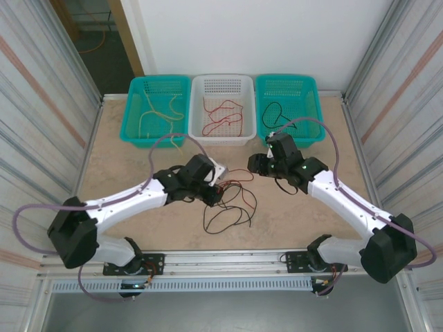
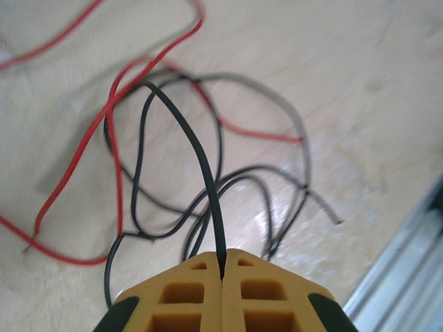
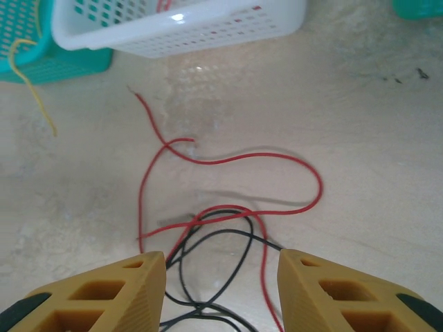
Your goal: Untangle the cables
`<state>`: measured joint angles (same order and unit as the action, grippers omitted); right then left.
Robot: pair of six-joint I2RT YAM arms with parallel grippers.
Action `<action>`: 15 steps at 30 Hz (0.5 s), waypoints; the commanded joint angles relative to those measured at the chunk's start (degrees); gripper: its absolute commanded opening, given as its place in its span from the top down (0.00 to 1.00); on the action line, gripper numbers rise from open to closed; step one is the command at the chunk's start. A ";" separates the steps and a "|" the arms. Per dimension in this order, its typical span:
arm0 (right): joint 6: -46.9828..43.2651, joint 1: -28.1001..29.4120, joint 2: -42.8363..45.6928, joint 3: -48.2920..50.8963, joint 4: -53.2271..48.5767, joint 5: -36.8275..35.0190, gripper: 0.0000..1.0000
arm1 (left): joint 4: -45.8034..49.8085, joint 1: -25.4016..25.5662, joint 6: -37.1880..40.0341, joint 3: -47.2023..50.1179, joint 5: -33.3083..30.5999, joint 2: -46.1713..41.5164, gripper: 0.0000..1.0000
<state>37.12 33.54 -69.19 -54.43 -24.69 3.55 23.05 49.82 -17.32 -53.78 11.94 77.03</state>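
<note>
Black cable [image 2: 199, 151] clamped tight in left gripper [image 2: 222, 261]; hovering over red cable [image 3: 228, 160] with right gripper [image 3: 221, 268] splayed apart, near white basket [image 3: 208, 28].

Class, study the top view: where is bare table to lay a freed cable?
Bare tabletop between the left teal basket and left arm. Crowded mid-table: red and black cables at the left gripper, near the right gripper.

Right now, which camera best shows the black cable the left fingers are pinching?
Left wrist: the black cable runs straight into the shut left fingers. Top external shows thin dark loops beside the left arm; right wrist shows black loops between the open right fingers, too tangled to match.
</note>
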 commanded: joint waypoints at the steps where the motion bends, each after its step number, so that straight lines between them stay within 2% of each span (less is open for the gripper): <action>1: 1.53 1.08 1.15 -3.14 2.41 2.81 0.53 | 0.99 -1.20 2.37 -4.14 4.29 -3.81 1.00; 5: 1.26 3.34 0.57 -5.55 2.59 2.33 0.50 | -3.96 -4.30 1.38 -3.84 14.25 -7.46 1.00; 10: 0.23 5.22 0.34 -7.44 1.84 0.73 0.48 | -9.44 -9.66 -4.41 -4.14 20.29 -10.10 1.00; 15: 0.08 5.27 1.98 -7.61 2.53 0.30 0.44 | -14.17 -14.00 -7.95 -6.78 23.36 -12.63 1.00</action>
<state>37.43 38.61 -69.17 -60.47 -22.46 4.56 13.82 37.06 -22.37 -57.43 30.63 66.72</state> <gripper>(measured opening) 0.561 0.064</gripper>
